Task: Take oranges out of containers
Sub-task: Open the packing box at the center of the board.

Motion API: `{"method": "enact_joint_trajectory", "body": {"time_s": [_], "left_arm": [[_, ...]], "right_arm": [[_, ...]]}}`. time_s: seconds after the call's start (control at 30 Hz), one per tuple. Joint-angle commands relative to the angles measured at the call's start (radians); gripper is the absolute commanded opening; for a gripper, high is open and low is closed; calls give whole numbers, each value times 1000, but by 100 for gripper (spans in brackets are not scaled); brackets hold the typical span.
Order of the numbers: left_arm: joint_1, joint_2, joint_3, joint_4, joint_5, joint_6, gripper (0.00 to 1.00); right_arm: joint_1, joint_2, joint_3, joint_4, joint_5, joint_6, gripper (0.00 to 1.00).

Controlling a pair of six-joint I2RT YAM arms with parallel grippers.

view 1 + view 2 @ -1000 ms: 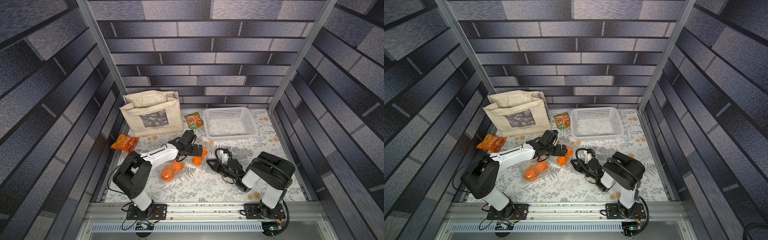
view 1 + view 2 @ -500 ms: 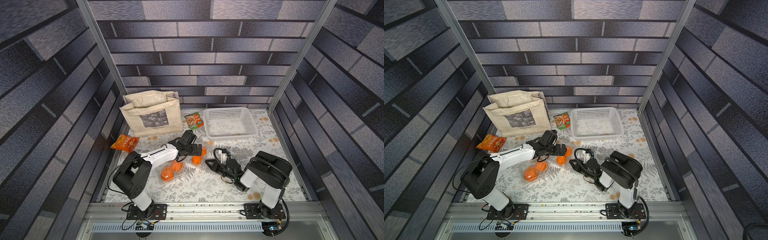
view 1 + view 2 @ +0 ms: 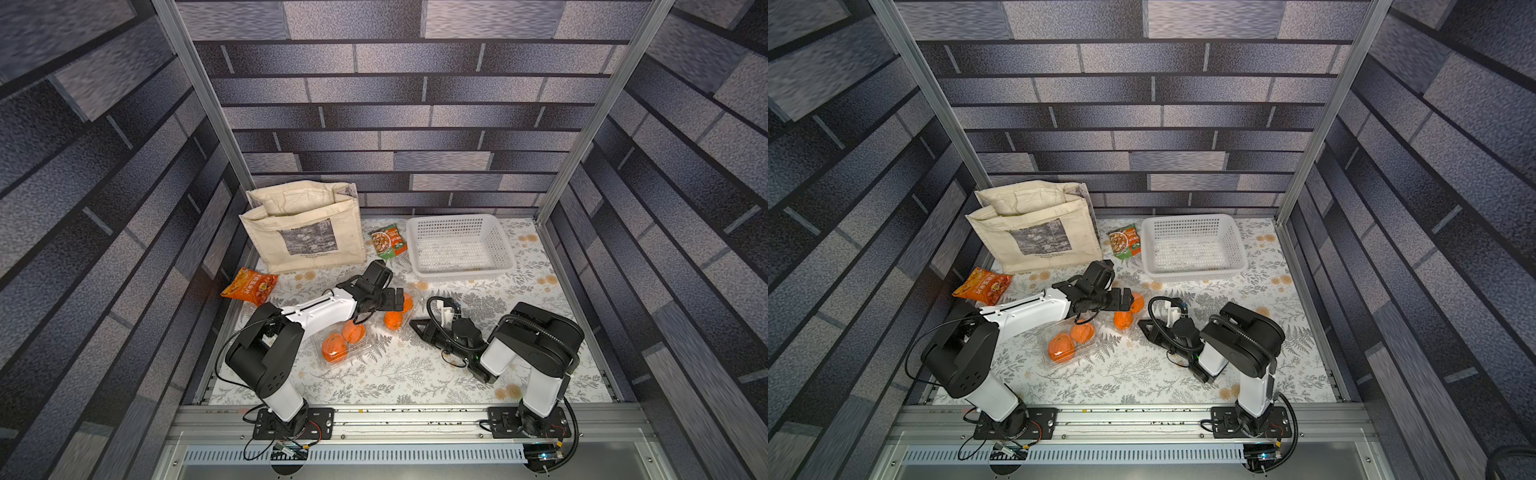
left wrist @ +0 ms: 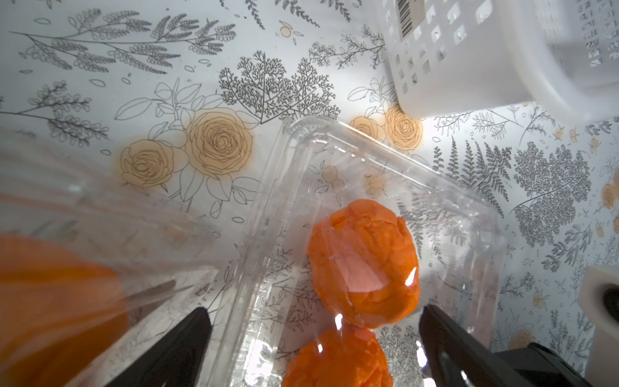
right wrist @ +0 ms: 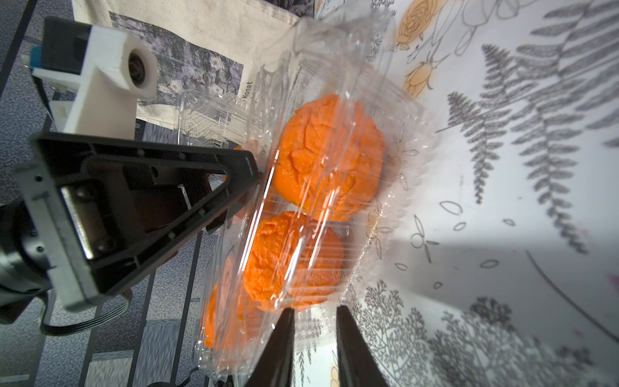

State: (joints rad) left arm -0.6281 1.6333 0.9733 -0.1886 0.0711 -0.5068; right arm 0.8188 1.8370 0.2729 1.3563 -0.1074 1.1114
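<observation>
Under left hand point(image 4: 313, 315), spread wide, empty: container point(image 4: 452, 214), two oranges point(image 4: 363, 264) inside; right hand point(image 5: 315, 315) near-closed, grip unclear.

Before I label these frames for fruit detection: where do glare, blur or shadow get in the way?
Left wrist view: white glare spots on the container over an orange; a nearer orange is only a blur. Right wrist view: glare streaks along the clamshell cross both oranges; a dark shadow lies on the tablecloth.
</observation>
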Motion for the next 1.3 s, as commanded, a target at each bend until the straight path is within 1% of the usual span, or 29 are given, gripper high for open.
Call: {"method": "enact_joint_trajectory", "body": {"time_s": [0.0, 0.63, 1.27], "left_arm": [[-18, -6, -31, -34, 21, -21, 100], [-28, -10, -37, -40, -6, -17, 100], [-41, -6, -54, -18, 22, -48, 100]], "right_arm": [[13, -27, 12, 24, -12, 10, 25], [12, -36, 11, 24, -12, 32, 25], [12, 51, 58, 24, -17, 51, 25]]}}
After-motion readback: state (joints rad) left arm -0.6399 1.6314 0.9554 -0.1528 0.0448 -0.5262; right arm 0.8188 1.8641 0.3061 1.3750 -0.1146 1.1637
